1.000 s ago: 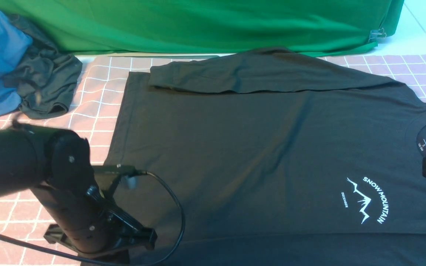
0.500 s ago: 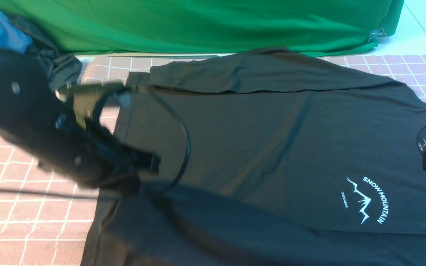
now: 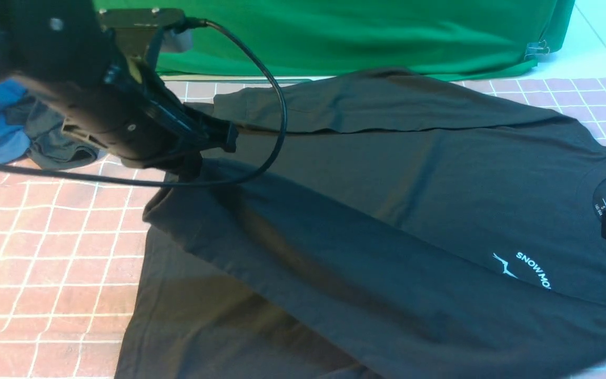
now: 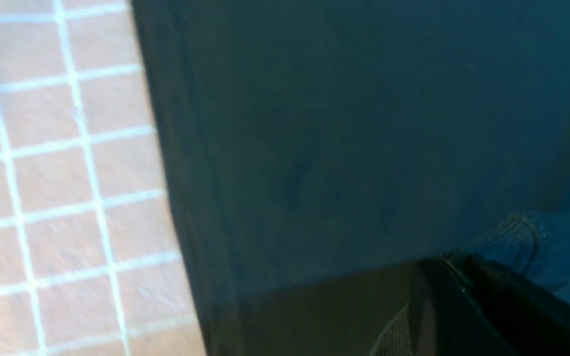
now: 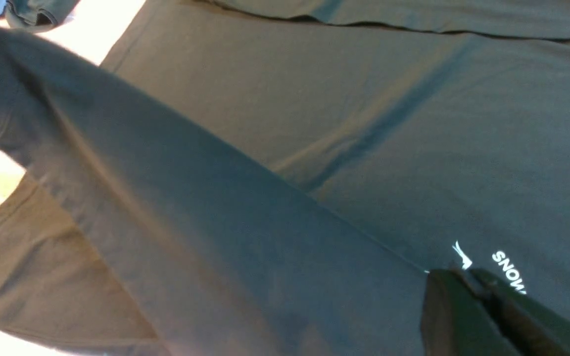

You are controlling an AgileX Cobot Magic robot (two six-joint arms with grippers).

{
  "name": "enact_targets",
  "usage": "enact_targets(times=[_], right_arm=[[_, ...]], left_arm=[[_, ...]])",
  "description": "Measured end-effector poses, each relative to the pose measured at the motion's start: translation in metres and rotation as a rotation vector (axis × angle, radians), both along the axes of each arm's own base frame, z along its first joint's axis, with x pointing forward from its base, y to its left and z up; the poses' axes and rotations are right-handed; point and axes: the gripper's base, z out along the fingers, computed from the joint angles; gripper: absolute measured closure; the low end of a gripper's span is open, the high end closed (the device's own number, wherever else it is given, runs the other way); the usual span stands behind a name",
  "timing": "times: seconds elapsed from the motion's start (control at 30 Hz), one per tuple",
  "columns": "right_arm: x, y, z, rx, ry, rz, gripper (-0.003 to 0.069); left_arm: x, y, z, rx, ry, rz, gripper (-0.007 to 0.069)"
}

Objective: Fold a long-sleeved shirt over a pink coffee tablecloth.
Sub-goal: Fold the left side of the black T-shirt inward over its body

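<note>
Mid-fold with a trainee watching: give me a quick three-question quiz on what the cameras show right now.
1. True or false: on the long-sleeved shirt, the whole chest print is showing in the front view.
2. Pick one. The left gripper is: A) open above the shirt; B) shut on the shirt, lifting a layer across its body; C) out of every view.
3. Fill in: the right gripper hovers empty and, in the front view, shows close to the white neck ____.

Key: 1 false, a folded layer covers part of it; 2 B; 3 label.
</note>
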Motion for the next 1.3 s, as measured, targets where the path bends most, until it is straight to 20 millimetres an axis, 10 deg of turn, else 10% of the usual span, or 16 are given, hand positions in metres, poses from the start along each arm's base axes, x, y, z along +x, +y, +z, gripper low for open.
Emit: enact_targets(times=[1.3], right_arm=[[0.0, 0.0, -0.004, -0.002, 0.011, 0.0, 0.0557]], left_arm=[[0.098, -0.002, -0.054, 0.015, -0.187, 0.085, 0.0578]])
